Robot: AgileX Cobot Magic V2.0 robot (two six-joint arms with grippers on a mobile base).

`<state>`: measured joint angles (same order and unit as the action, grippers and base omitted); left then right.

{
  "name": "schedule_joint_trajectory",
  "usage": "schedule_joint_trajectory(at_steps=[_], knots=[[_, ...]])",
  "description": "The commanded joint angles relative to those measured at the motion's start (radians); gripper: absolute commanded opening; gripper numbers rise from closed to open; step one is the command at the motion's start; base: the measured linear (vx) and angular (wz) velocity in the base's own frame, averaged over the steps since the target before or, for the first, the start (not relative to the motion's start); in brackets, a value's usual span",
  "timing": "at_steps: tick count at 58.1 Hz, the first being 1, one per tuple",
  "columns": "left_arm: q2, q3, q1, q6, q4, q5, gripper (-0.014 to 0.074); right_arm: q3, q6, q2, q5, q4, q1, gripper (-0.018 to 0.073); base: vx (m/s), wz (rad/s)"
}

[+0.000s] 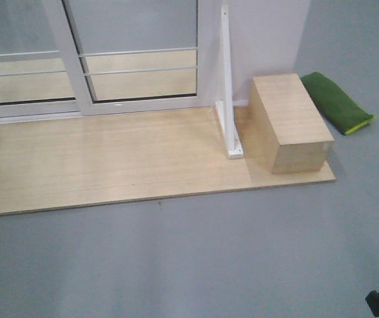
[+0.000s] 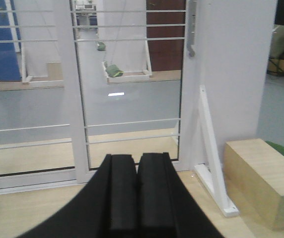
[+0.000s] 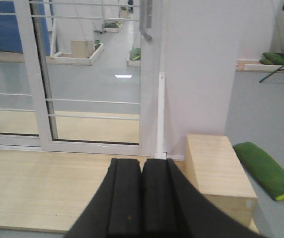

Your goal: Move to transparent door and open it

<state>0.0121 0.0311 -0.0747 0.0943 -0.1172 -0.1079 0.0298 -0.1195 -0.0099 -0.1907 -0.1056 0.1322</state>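
Observation:
The transparent door (image 1: 143,40) is the right glass panel in a white frame with thin white horizontal bars, closed against the white wall post. It also shows in the left wrist view (image 2: 132,99) and the right wrist view (image 3: 95,74). Its curved grey handle (image 2: 191,29) sits high on the right stile, also seen in the right wrist view (image 3: 146,20). My left gripper (image 2: 138,157) is shut and empty, well short of the door. My right gripper (image 3: 142,161) is shut and empty, low before the door's right edge.
A light wooden platform (image 1: 110,159) lies before the door. A wooden box (image 1: 289,122) stands on its right end beside a white angled bracket (image 1: 229,112). A green cushion (image 1: 338,103) lies on the grey floor. A second glass panel (image 1: 17,59) is at left.

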Motion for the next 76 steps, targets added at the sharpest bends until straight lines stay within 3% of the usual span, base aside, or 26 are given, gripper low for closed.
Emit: schedule_joint_trajectory(at_steps=[1,34,76], knots=[[0.014,0.01,-0.005,-0.005,-0.003,0.089,-0.0006,0.004,0.0,-0.015,0.082,-0.003,-0.005,-0.0003,0.55,0.53],[0.014,0.01,-0.005,-0.005,-0.003,0.089,-0.0006,0.004,-0.001,-0.015,0.082,-0.003,-0.005,-0.0003,0.55,0.37],[0.014,0.01,-0.005,-0.005,-0.003,0.089,-0.0006,0.004,-0.001,-0.015,0.082,-0.003,-0.005,-0.0003,0.47,-0.15]])
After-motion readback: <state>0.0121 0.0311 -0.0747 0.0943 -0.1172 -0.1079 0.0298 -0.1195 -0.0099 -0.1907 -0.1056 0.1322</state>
